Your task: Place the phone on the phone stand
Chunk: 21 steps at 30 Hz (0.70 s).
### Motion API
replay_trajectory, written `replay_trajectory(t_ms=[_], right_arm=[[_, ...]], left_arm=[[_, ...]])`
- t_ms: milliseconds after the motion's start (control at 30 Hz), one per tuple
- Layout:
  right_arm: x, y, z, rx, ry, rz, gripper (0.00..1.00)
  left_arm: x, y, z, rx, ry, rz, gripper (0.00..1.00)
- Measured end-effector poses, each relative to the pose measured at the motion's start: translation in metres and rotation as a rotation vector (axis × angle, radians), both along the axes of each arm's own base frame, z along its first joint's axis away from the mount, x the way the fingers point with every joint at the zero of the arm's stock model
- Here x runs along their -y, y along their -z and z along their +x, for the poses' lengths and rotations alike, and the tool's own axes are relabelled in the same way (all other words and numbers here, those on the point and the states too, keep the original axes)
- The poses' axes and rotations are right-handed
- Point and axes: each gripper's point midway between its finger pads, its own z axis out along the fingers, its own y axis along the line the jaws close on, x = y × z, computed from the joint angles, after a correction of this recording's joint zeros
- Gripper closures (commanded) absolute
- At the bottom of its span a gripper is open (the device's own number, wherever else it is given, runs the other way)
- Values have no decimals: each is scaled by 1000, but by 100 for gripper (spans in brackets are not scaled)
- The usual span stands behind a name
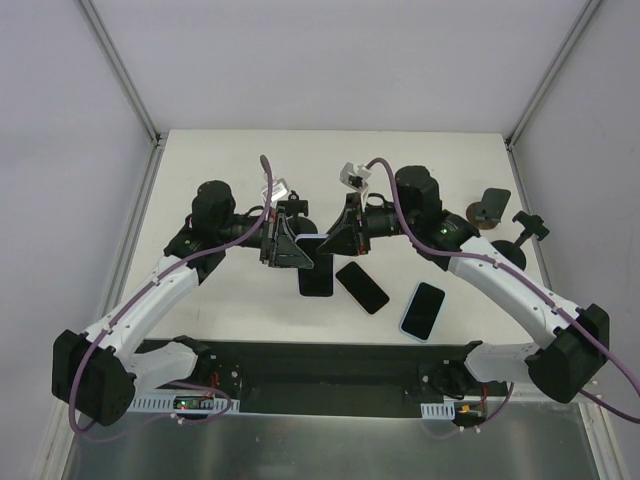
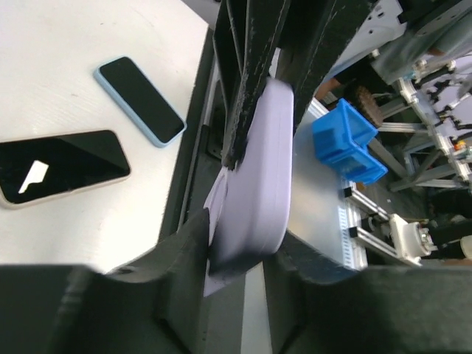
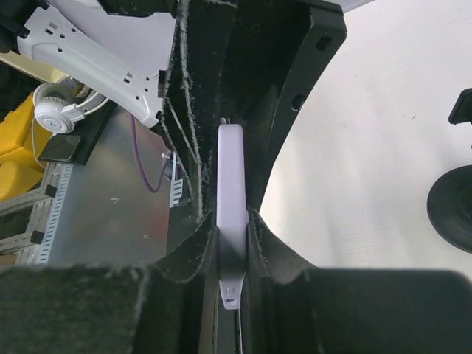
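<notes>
A lavender-cased phone (image 1: pixel 316 278) hangs above the table's middle, with both grippers at it. My right gripper (image 1: pixel 330 245) is shut on the phone's edge (image 3: pixel 230 169), a finger pressed against each flat face. From the opposite side, my left gripper (image 1: pixel 297 250) has its fingers on either side of the same phone (image 2: pixel 265 162) and is closing on it. The phone stand (image 1: pixel 490 207) is black and stands at the far right of the table, apart from both arms. Another stand's round base (image 3: pixel 451 208) shows in the right wrist view.
A black phone (image 1: pixel 361 287) and a blue-cased phone (image 1: pixel 423 310) lie flat near the front edge, right of the held one. A second black holder (image 1: pixel 528 226) stands just right of the stand. A blue bin (image 2: pixel 346 140) sits off the table.
</notes>
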Motion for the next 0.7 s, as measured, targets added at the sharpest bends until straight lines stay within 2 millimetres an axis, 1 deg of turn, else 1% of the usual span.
replay_trajectory(t_ms=[33,67,133,167,200,233,267,333,367,433,500,567,633,700], right_arm=[[0,0,0,-9,3,3,99],[-1,-1,0,-24,8,4,99],[1,2,1,-72,31,-3,99],[2,2,2,-98,40,-2,95],[3,1,1,-109,43,-1,87],[3,0,1,-118,46,1,76],[3,0,1,-123,51,2,48],[3,-2,4,-128,75,3,28],[2,-4,8,-117,94,10,13],[2,-10,14,-112,133,32,2],[6,-11,21,-116,182,53,3],[14,-6,27,-126,230,61,3],[22,8,29,-146,271,55,3],[26,26,23,-167,274,52,3]], left_arm=[[1,0,-1,-3,11,-2,93],[2,-1,-1,-2,21,-4,99],[5,-2,-1,25,48,-13,100],[6,-2,-1,35,54,-13,100],[7,-2,-1,37,54,-13,100],[7,-2,-1,39,53,-13,100],[7,-3,-1,41,49,-13,100],[8,-4,2,39,30,-8,100],[8,-4,5,36,11,-1,100],[9,-2,11,27,-35,18,100],[8,0,17,22,-74,34,100],[7,2,20,18,-102,46,100],[6,3,23,16,-127,56,100],[5,3,24,20,-146,60,100]])
